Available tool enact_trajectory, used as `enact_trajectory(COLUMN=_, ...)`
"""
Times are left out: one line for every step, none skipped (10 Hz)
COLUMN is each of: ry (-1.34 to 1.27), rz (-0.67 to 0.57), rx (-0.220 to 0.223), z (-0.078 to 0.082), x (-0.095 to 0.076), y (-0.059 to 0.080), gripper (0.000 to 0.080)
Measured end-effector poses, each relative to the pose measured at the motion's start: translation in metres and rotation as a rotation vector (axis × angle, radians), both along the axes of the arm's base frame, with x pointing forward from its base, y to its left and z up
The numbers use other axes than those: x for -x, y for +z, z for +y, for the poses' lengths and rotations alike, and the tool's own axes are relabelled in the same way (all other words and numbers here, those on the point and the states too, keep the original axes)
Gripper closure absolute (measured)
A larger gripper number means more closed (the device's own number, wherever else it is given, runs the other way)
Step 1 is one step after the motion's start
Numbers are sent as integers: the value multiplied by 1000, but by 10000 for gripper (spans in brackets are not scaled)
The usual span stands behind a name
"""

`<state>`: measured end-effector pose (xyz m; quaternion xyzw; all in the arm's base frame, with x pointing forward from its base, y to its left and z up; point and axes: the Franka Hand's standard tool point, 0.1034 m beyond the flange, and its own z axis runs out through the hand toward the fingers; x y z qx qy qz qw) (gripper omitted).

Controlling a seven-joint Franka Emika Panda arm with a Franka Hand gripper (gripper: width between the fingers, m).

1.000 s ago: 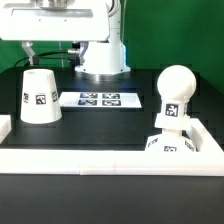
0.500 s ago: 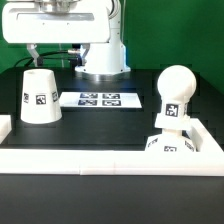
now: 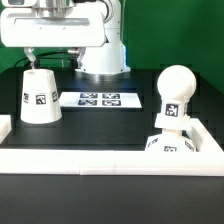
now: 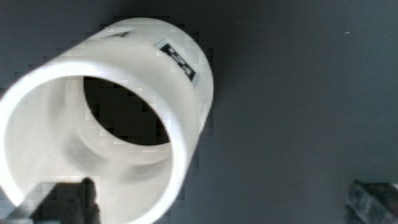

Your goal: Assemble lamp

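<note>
The white cone shade stands on the black table at the exterior view's left, narrow end up. In the wrist view the shade fills much of the picture, its open end showing. My gripper hangs just above the shade, open and empty. One finger is over the shade's rim; the other is off to its side. The ball-topped bulb stands upright on the square base at the exterior view's right.
The marker board lies flat between shade and bulb. The robot pedestal stands behind it. A low white wall runs along the table's front, with short side pieces at both ends.
My gripper has moved down a little. The lamp parts have not moved.
</note>
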<state>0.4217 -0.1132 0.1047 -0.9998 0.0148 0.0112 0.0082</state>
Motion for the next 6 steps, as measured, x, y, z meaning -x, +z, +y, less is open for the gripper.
enact_trajectory(ry=4, rz=4, rx=1, z=1, x=1, y=-3, gripper=100)
enact_trajectory(ry=5, rz=6, rx=4, z=1, x=1, y=-6, gripper=100)
enact_trajectory(ry=7, rz=5, rx=11, z=-1, x=2, y=-11, gripper=100)
enact_trajectory(ry=9, rz=8, rx=16, z=-2, x=3, y=-17, gripper=100)
enact_trajectory(ry=9, rz=8, rx=20, z=-3, x=3, y=-20, gripper=100)
enact_trajectory(ry=10, rz=8, rx=24, z=-3, x=4, y=-23, gripper=100)
